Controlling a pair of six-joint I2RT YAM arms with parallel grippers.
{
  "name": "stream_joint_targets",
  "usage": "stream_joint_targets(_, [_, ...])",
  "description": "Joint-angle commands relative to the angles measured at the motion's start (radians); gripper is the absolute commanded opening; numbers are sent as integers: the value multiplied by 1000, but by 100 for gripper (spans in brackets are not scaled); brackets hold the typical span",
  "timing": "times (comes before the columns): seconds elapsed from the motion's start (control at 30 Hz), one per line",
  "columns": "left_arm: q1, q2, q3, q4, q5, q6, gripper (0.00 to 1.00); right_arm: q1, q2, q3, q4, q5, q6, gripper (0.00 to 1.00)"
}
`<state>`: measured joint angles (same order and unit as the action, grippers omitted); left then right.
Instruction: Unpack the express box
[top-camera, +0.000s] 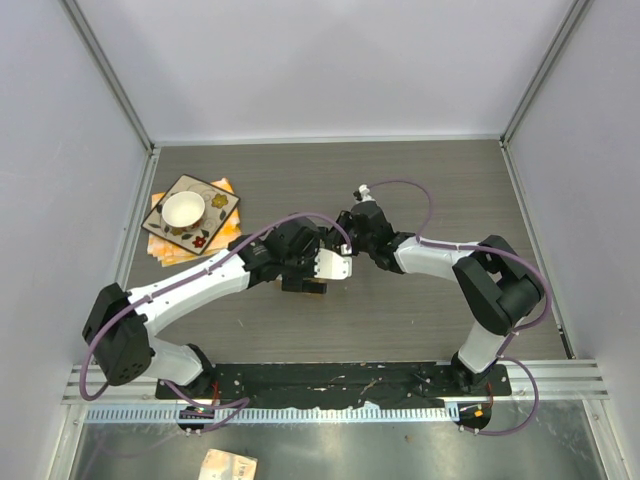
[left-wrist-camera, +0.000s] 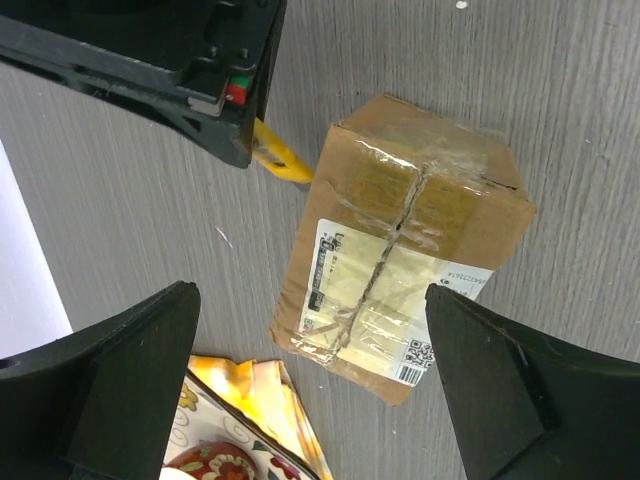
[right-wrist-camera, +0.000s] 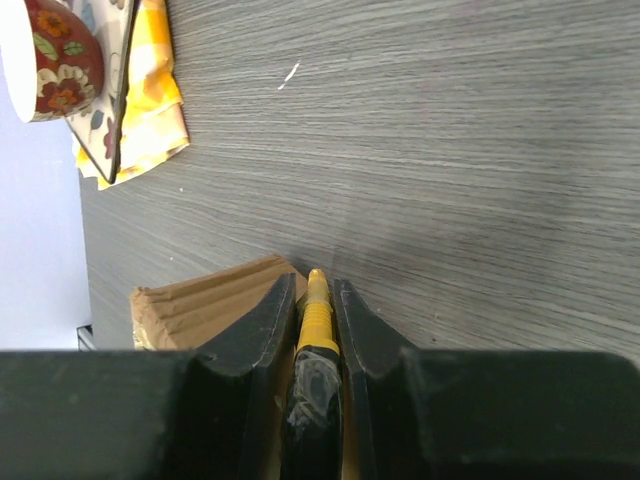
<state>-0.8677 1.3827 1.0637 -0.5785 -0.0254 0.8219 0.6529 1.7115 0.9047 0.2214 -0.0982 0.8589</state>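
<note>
The express box (left-wrist-camera: 400, 250) is a small brown cardboard parcel with a white label and clear tape over its top seam, and it lies on the dark table. In the top view only a brown edge of it (top-camera: 303, 288) shows under the left arm. My left gripper (left-wrist-camera: 315, 395) is open above it, with its fingers (left-wrist-camera: 120, 380) wide on either side of the box's near end. My right gripper (right-wrist-camera: 317, 300) is shut on a yellow utility knife (right-wrist-camera: 317, 315). The knife tip (left-wrist-camera: 280, 160) is against the box's side edge (right-wrist-camera: 200, 305). The right gripper also shows in the top view (top-camera: 345, 242).
A flower-patterned tray with a cup on it, set on a folded orange-yellow cloth, lies at the table's far left; it also shows in the left wrist view (left-wrist-camera: 245, 420) and the right wrist view (right-wrist-camera: 140, 100). Grey walls enclose the table.
</note>
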Motion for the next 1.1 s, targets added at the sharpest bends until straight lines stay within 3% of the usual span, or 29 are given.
stream_joint_targets(0.0, [-4,13,-8,65,-25,48,100,4,-30,0,101,-49,0,1])
stream_joint_targets(0.7, [-16,65,-76,129,-42,103,100,22,39,-26,211,-169,43,1])
stream_joint_targets(0.93, [-51,44,-201,241,-143,134,92,34,59,-16,208,-186,43,1])
stream_joint_targets(1.07, [-59,29,-238,331,-237,146,83,36,57,-20,208,-186,43,1])
